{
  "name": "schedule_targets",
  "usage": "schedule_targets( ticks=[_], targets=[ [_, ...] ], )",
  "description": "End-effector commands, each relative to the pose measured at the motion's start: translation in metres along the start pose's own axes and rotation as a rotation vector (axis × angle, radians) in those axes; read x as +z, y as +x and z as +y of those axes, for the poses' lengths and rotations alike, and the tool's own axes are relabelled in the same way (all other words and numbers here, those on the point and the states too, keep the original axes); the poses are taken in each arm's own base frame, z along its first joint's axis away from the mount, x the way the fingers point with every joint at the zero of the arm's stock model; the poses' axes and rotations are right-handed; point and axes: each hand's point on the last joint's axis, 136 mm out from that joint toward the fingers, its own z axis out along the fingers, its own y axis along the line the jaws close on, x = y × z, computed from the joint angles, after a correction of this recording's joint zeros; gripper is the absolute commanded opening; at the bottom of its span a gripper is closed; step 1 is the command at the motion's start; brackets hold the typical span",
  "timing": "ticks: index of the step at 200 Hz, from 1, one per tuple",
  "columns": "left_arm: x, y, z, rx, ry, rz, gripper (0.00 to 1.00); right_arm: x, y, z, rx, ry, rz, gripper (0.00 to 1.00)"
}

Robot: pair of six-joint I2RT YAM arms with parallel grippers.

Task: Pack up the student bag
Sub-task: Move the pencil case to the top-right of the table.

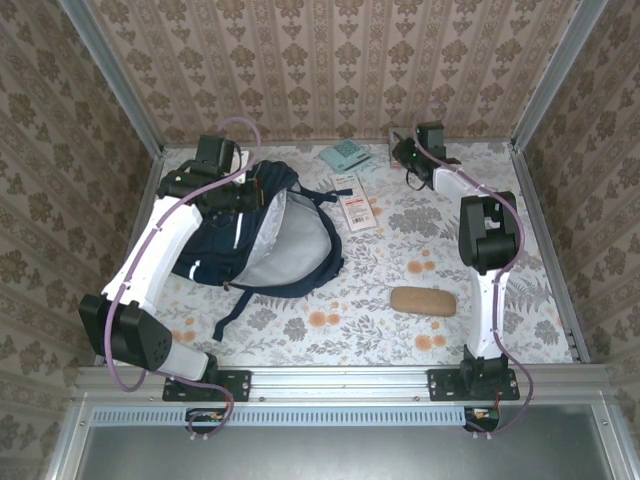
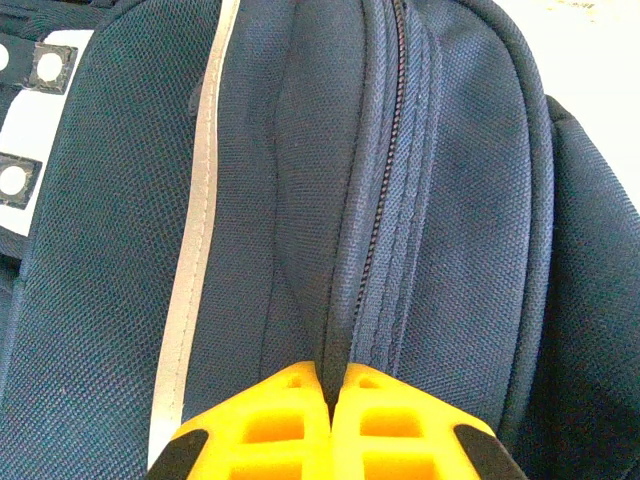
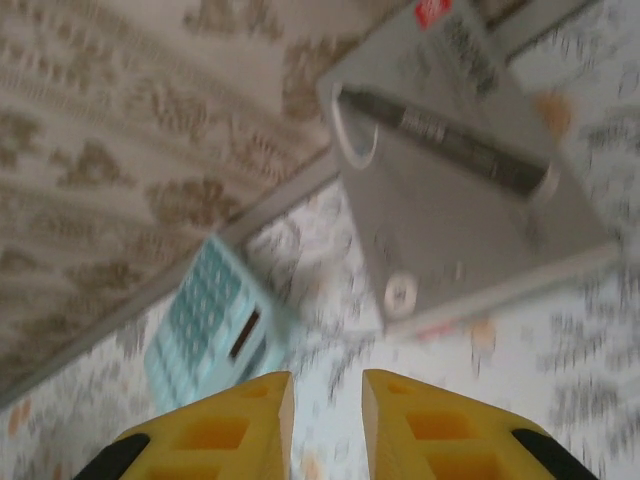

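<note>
Over at nine o'clock on the flowery table (image 1: 400, 245) lies the student bag (image 1: 215, 245), navy; its main pocket gapes toward three o'clock, showing grey lining; a dark strap trails off toward seven o'clock. The left gripper (image 1: 243, 196) is down on the bag's far end; seen from its wrist, the yellow fingers (image 2: 290, 420) are pressed together, pinching a ridge of navy cloth right beside the zip (image 2: 385, 180); a white stripe (image 2: 195, 250) runs alongside at nine o'clock, and white patches (image 2: 25, 120) with dark dots sit at ten o'clock, no lettering on them that I can make out.

The right gripper (image 1: 408, 155) hovers at one o'clock by the back wall; its fingers (image 3: 250, 425) stand slightly apart, nothing between them. Beneath it sit a teal calculator (image 3: 210, 325) at twelve o'clock and a pen packet (image 3: 450, 200) with a red label at one end; the print is too blurred to read. A brown case (image 1: 423, 300) lies at five o'clock, well apart from the bag.
</note>
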Motion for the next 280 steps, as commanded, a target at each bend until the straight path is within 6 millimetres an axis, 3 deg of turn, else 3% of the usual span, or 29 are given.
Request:
schedule_targets(
  ticks=[1, 28, 62, 91, 122, 162, 199, 225, 250, 280],
  targets=[
    [-0.009, -0.032, -0.012, -0.013, 0.047, -0.114, 0.0, 0.02, -0.008, 0.004, 0.045, -0.025, 0.013, 0.25],
    [-0.008, -0.033, -0.014, -0.018, 0.044, -0.115, 0.0, 0.046, -0.018, -0.005, 0.07, 0.008, 0.029, 0.24],
    [-0.008, -0.03, -0.017, -0.012, 0.038, -0.106, 0.0, 0.072, -0.006, -0.026, 0.099, 0.063, 0.1, 0.23],
    [-0.008, -0.027, -0.016, -0.01, 0.036, -0.104, 0.0, 0.073, 0.009, -0.048, 0.098, 0.134, 0.139, 0.29],
    [-0.009, -0.025, -0.018, 0.0, 0.045, -0.1, 0.0, 0.062, 0.018, -0.053, 0.102, 0.16, 0.174, 0.3],
    [-0.012, -0.023, -0.019, 0.02, 0.055, -0.111, 0.0, 0.022, 0.041, -0.053, 0.18, 0.14, 0.194, 0.3],
    [-0.008, -0.018, -0.018, 0.024, 0.068, -0.109, 0.0, -0.023, 0.091, -0.066, 0.215, 0.137, 0.293, 0.32],
    [-0.005, -0.013, -0.02, 0.025, 0.094, -0.102, 0.0, -0.066, 0.125, -0.067, 0.192, 0.124, 0.321, 0.35],
    [-0.002, -0.008, -0.019, 0.023, 0.098, -0.09, 0.0, -0.107, 0.134, -0.051, 0.09, 0.114, 0.333, 0.42],
    [-0.002, -0.005, -0.018, 0.023, 0.104, -0.09, 0.0, -0.15, 0.12, -0.039, -0.135, 0.162, 0.318, 0.59]
  ],
)
